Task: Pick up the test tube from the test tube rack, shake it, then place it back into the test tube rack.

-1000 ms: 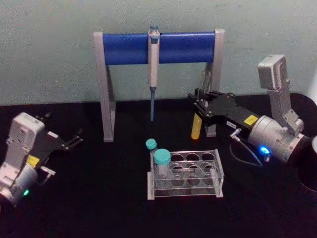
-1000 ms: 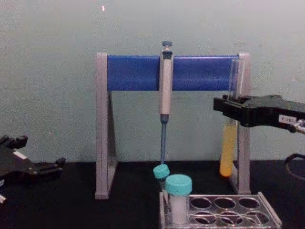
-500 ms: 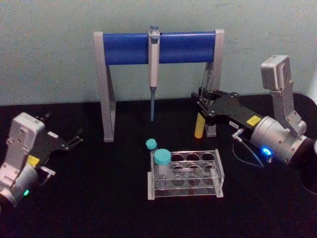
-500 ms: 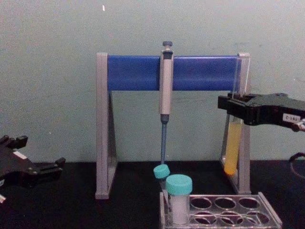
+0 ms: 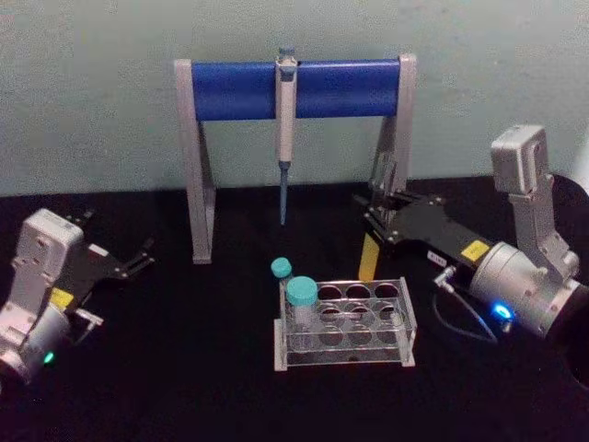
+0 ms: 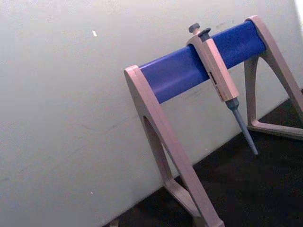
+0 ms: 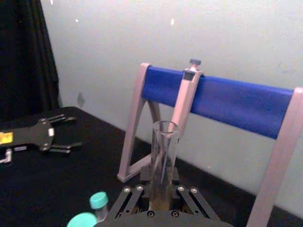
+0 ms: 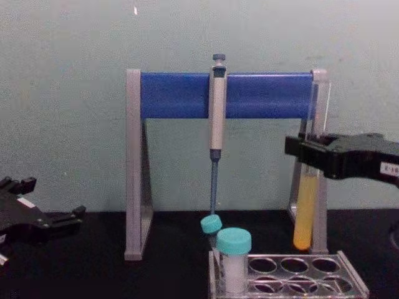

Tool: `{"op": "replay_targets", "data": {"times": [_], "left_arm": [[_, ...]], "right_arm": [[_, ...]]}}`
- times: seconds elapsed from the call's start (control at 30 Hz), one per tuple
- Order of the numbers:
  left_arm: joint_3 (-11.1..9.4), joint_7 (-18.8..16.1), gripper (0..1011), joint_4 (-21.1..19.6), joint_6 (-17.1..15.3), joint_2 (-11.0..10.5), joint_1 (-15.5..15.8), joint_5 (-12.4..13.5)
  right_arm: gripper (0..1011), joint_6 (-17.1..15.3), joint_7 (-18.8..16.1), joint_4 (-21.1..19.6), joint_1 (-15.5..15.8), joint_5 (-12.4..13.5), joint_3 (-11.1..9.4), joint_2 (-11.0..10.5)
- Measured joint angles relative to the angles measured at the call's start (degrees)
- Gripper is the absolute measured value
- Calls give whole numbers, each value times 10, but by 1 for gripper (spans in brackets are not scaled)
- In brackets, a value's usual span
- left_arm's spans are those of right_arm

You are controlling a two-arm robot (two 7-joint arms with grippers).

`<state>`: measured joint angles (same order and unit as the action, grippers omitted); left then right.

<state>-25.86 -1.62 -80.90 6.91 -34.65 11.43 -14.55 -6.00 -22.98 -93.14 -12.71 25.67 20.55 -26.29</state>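
The test tube point(image 5: 369, 257), clear with yellow-orange liquid in its lower part, hangs nearly upright in my right gripper point(image 5: 377, 215), which is shut on its middle. In the chest view the test tube point(image 8: 305, 212) has its round bottom a little above the back right holes of the test tube rack point(image 8: 350, 273). The clear rack point(image 5: 406, 319) stands on the black table at centre. From the right wrist, the tube's open mouth point(image 7: 164, 126) rises above the jaws. My left gripper point(image 5: 124, 261) rests open at the far left, holding nothing.
Two teal-capped tubes point(image 5: 300, 293) stand at the rack's left end. Behind it is a grey-and-blue pipette stand point(image 5: 228, 89) with a pipette point(image 5: 285, 120) hanging from its bar; the stand's right leg point(image 8: 320, 187) is just behind the held tube.
My right gripper has come down and towards the rack with the test tube, bringing the tube's bottom from well above the table to just over the rack's back right. The left arm stayed still.
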Motion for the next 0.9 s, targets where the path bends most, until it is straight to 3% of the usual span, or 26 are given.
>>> {"op": "replay_targets", "data": {"times": [0.3,0.9], "left_arm": [[0,0,1010,0,0,0,0,0],[0,0,1010,0,0,0,0,0]], "right_arm": [[232,-3,-5,-14,18,7,5,-5],[232,-4,-5,6,8,0,15,0]]}}
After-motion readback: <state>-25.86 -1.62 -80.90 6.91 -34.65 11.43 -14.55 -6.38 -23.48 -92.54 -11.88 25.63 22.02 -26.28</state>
